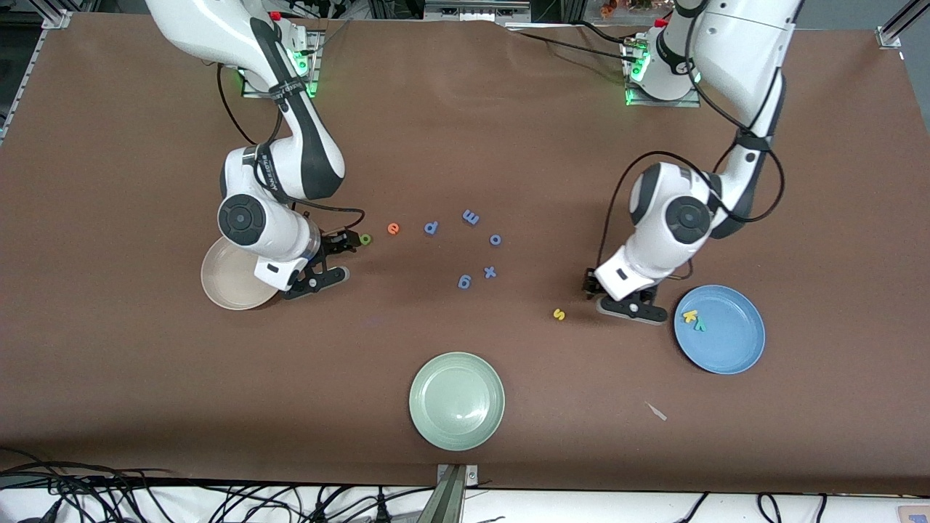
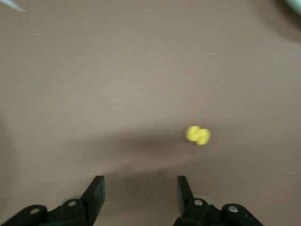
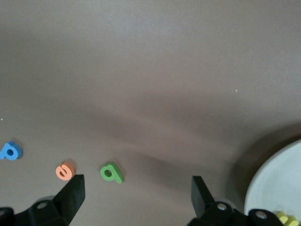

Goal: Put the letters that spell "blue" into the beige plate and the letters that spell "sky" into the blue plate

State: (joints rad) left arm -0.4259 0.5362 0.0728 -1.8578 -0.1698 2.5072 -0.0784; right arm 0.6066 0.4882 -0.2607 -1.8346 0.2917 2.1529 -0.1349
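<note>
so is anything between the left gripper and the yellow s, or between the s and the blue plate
Nothing visible. The left gripper, open, sits between the yellow s and the blue plate, with only bare table up to the s. The k and y already lie in the plate.

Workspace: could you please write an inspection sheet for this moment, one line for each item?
Surface: brown table, with a small pale scrap near the front edge.
Job's things: yellow k and green y in the blue plate; yellow s, green b and orange e on the table; beige plate partly hidden, something yellow on it.
Clutter: blue letters; pale green plate.
Grippers: left gripper open, beside the blue plate; right gripper open, by the beige plate.
Cables: black cables along the front edge.
Surroundings: metal frame parts at the table's edges, a white surface beyond the front edge.
</note>
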